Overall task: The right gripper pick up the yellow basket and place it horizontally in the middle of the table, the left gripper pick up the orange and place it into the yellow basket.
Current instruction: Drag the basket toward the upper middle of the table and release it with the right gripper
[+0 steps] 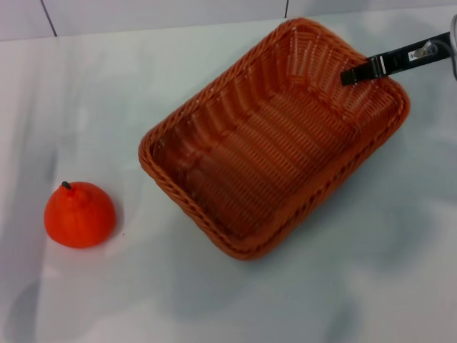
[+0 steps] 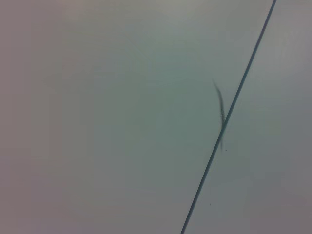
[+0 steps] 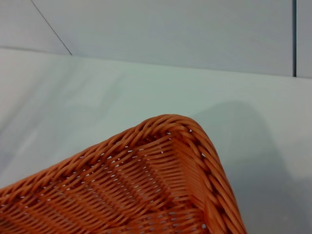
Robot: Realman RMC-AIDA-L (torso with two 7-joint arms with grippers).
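The basket (image 1: 275,143), a large orange-brown woven one, lies at a slant in the middle-right of the table (image 1: 214,307). It is empty. My right gripper (image 1: 362,71) reaches in from the right edge and is shut on the basket's far right rim, with one black finger showing inside the wall. The right wrist view shows a rounded basket corner (image 3: 170,161) close up. The orange (image 1: 79,214) sits on the table to the left of the basket, stem up, apart from it. My left gripper is out of view.
A white tiled wall (image 1: 143,13) runs along the table's far edge. The left wrist view shows only a pale surface with a dark seam line (image 2: 229,107).
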